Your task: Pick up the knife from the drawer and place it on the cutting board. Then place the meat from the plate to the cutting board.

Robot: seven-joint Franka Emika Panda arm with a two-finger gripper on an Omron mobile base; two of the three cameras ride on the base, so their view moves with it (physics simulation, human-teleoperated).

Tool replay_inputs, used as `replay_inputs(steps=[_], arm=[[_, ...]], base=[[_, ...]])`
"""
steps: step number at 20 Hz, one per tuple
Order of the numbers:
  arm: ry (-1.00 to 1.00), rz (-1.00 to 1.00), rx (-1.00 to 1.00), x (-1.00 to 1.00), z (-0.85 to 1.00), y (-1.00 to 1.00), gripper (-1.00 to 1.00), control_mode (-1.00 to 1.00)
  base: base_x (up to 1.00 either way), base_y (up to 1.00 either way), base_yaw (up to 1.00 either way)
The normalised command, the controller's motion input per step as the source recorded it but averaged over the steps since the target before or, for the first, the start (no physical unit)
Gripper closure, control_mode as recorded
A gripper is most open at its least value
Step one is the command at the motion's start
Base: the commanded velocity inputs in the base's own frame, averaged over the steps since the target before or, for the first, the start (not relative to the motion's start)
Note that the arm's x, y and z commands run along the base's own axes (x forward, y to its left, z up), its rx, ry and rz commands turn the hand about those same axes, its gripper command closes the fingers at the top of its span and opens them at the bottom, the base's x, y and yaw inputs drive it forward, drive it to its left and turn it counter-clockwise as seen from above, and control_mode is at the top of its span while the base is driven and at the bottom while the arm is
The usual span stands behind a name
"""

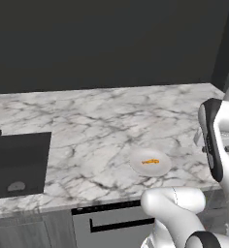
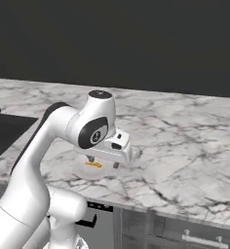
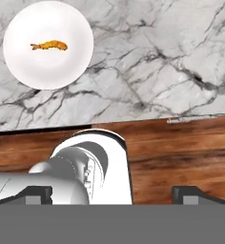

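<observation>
Your gripper [image 3: 112, 193] hangs above the front edge of the marble counter [image 1: 102, 126], pointing straight down. In the hand view its two dark finger tips [image 3: 188, 194] sit wide apart at the bottom corners, so the jaws are spread and hold nothing. In the right base view the hand [image 2: 109, 151] hovers over the near part of the counter, partly covering the white plate [image 2: 80, 168].

Just behind the hand, the plate [image 1: 161, 167] lies flat near the counter's front edge, and the meat [image 3: 49, 45], a small orange curved piece, rests near its middle. Below the counter edge the hand view looks past the robot down to brown wooden floor. On the cabinet front to the right of the plate, a drawer [image 1: 111, 225] with a light bar handle looks closed. You cannot make out the knife or the cutting board from here.

To the left a dark sink [image 1: 19, 162] is sunk into the counter.

The risks, as a judgement: with the drawer apparently shut, the knife step is not yet begun, so going for the meat now would break the order. A low sweep could also nudge the plate off the nearby edge
</observation>
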Motion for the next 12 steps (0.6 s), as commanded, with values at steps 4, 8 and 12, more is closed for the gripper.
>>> replay_inputs(steps=[4, 8, 12], arm=[[0.00, 0.00, 0.00, 0.00, 0.00, 0.00, -1.00, 1.00], [0.00, 0.00, 0.00, 0.00, 0.00, 0.00, -1.00, 1.00], [0.00, 0.00, 0.00, 0.00, 0.00, 0.00, -1.00, 1.00]], base=[[0.09, -0.31, 0.11], [0.52, 0.11, 0.05], [0.57, 0.44, 0.00]])
